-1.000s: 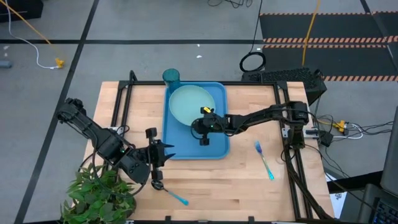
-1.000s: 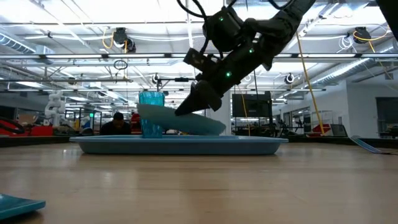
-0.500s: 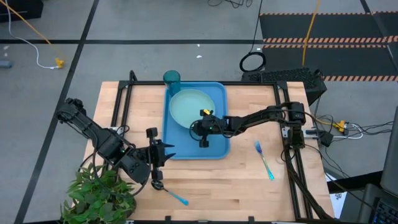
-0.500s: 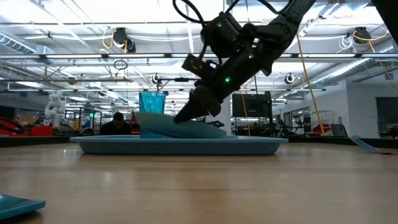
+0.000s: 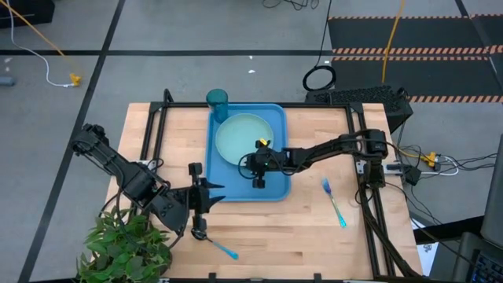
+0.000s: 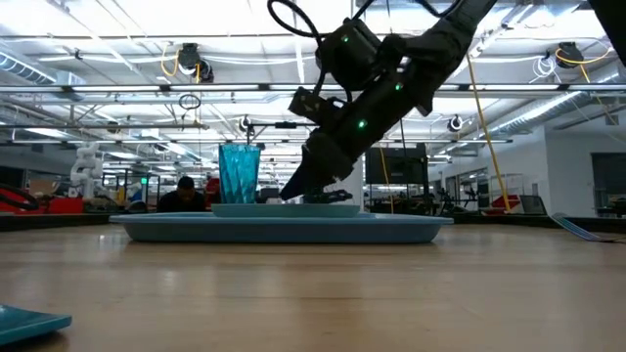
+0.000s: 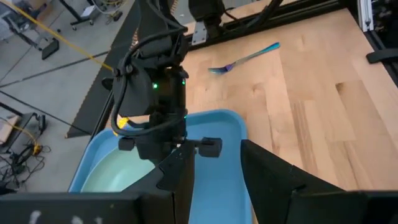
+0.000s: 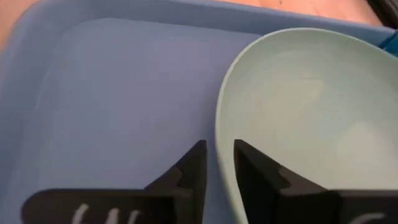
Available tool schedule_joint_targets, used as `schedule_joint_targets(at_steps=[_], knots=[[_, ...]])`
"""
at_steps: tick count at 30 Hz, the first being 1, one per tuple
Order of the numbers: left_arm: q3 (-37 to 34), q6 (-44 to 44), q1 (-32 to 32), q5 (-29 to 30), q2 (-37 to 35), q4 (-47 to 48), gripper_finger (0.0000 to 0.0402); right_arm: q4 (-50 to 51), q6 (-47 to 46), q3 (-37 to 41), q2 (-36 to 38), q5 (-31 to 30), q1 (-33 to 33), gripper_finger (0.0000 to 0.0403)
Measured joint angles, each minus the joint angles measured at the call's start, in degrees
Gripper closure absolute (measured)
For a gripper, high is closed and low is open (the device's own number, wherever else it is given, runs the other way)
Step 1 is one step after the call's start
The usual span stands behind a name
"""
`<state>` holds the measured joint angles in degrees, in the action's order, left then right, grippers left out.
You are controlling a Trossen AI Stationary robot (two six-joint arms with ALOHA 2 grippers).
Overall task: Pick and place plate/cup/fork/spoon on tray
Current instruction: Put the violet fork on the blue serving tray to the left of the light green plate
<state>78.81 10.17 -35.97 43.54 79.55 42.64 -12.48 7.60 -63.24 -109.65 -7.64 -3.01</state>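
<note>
Mint-green, the plate (image 5: 242, 134) is seen lying flat in the blue tray (image 5: 275, 189) on the worktop (image 5: 314, 236), its rim straddled by the slightly parted right tool (image 8: 217, 168), while the left tool (image 5: 211, 195) is held spread open beside the tray.

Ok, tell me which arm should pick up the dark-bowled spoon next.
Left. The left hand hangs open just beside the dark-bowled, blue-handled spoon; the right hand is over the blue plastic tray.
</note>
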Motion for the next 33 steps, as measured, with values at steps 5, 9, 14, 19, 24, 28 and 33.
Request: schedule_joint_targets(at_steps=[5, 9, 14, 19, 24, 28, 33], knots=[[0.0, -2.12, 0.0, -0.04, 0.0, -0.87, 0.0268, 6.53, -4.96, -0.02, 5.62, -0.04, 2.3, 0.0294], [0.0, -3.79, 0.01, -0.06, 0.0, -1.78, 0.0268, 15.29, -11.7, -0.02, 12.19, -0.04, 5.85, 0.0277], [0.0, -5.8, 0.24, -0.14, 0.0, -4.01, 0.0268, 28.13, -23.71, -0.02, 20.08, -9.13, 13.49, 0.0272], [0.0, -5.79, 0.66, -0.17, 0.0, -4.97, 0.0268, 44.59, -39.43, -0.02, 26.76, -22.67, 24.43, 0.0272], [0.0, -4.98, 1.09, -0.33, 0.0, -6.84, 0.0268, 58.56, -61.74, -0.02, 29.25, -25.12, 34.51, 0.0272], [0.0, -2.65, 1.74, -0.39, 0.0, -6.88, 0.0268, 69.56, -77.49, -0.02, 28.01, -25.65, 40.45, 0.0272], [0.0, 1.13, 1.92, -0.39, 0.02, -6.88, 0.0268, 80.62, -94.34, 0.06, 25.25, -16.79, 44.64, 0.0272]])
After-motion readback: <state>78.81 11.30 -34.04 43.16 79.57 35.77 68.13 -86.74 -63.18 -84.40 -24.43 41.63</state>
